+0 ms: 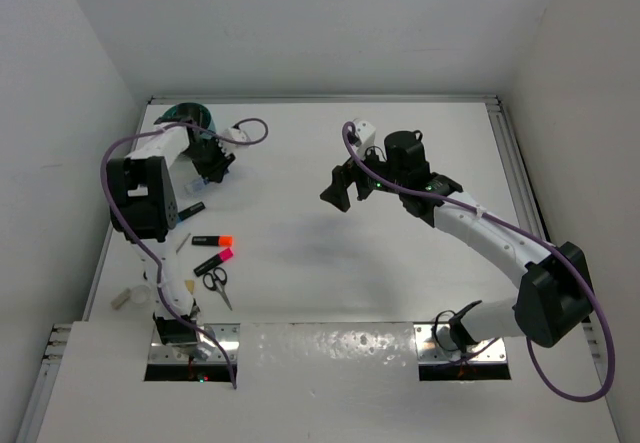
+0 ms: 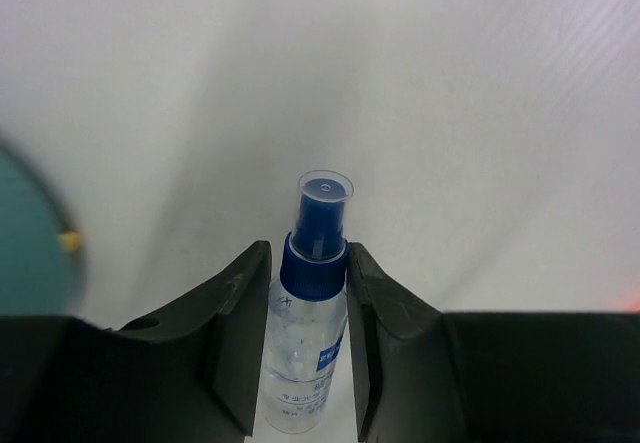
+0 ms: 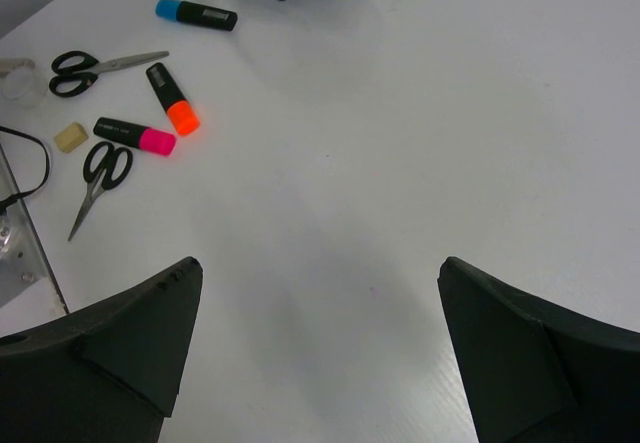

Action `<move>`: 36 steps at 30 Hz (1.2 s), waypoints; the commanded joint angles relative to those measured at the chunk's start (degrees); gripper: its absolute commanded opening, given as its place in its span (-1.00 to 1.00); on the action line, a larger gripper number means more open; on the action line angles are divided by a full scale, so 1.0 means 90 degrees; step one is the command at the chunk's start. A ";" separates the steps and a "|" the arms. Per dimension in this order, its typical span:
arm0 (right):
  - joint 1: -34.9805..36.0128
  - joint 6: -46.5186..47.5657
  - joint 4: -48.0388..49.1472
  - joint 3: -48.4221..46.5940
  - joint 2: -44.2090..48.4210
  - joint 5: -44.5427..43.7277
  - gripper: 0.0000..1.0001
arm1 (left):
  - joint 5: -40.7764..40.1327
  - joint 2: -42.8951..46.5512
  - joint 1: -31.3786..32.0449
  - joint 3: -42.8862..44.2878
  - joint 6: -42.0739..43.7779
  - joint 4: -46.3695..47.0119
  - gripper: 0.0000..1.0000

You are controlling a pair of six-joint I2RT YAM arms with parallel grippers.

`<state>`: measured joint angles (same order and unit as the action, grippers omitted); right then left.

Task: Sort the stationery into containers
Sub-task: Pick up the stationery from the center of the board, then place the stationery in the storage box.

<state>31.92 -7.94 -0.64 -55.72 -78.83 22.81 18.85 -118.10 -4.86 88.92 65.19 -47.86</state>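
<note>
Spray bottle (image 2: 300, 363) in the left gripper (image 2: 307, 253), sorting hardly begun.
Its jaws press the blue collar from both sides, just beside the teal cup (image 2: 25, 233). The right gripper (image 3: 320, 273) hangs wide open and empty over the table (image 3: 420, 113). Blue marker (image 3: 196, 14), orange marker (image 3: 172, 98), pink marker (image 3: 135, 136), two scissors (image 3: 95, 63) and tan eraser (image 3: 70, 137) lie unsorted, well apart from the cup; its inside I cannot see.

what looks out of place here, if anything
A small clear spray bottle with a blue cap, gripped in the left gripper near the teal cup: odd among the markers and scissors.
</note>
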 commanded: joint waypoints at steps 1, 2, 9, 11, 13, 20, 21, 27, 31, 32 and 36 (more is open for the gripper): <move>0.0037 0.0101 0.0130 -0.0127 0.0184 -0.0073 0.98 | 0.1253 0.0787 -0.0084 0.0859 -0.0221 0.0073 -1.00; 0.0047 0.0102 0.0169 -0.0098 0.0194 -0.0073 0.98 | 0.1545 0.0934 -0.0123 0.0929 -0.0299 0.0102 -1.00; 0.0037 0.0150 0.0306 -0.0068 0.0077 -0.0015 0.98 | 0.3482 0.2224 -0.1120 -0.0271 -0.6256 0.6655 -1.00; 0.0028 0.0248 0.0199 -0.0224 -0.0049 0.0015 0.98 | 0.2880 0.1924 -0.1130 -0.0310 -0.6976 0.7762 -1.00; 0.0027 0.0364 0.0091 -0.0370 -0.0167 0.0015 0.98 | 0.2594 0.1640 -0.1052 -0.0174 -0.6970 0.8109 -1.00; -0.0002 0.0697 -0.0963 -0.1678 -0.1016 0.0015 0.98 | 0.2982 0.0429 -0.0993 0.0529 -0.7484 0.9057 -1.00; -0.0012 0.0697 -0.1051 -0.1757 -0.1162 0.0015 0.98 | 0.3061 0.0360 -0.1003 0.0588 -0.7507 0.9087 -1.00; -0.0002 0.0473 -0.0944 -0.2041 -0.1456 -0.0112 0.98 | 0.3617 -0.0080 -0.1178 0.0617 -0.7272 0.8921 -1.00; 0.0047 0.0385 -0.0944 -0.2138 -0.1544 -0.0229 0.98 | 0.3872 -0.0324 -0.1266 0.0588 -0.6844 0.8911 -1.00; 0.0066 0.0385 -0.1021 -0.2177 -0.1564 -0.0259 0.98 | 0.3921 -0.0373 -0.1286 0.0627 -0.6785 0.8911 -1.00; 0.0125 0.0482 -0.1295 -0.2402 -0.1661 -0.0376 0.98 | 0.4116 -0.0481 -0.1364 0.0725 -0.6472 0.8503 -1.00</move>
<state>32.23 -3.70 -11.40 -73.80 -93.69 20.93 52.58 -121.89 -16.12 92.75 3.86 27.46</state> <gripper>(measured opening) 0.985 0.301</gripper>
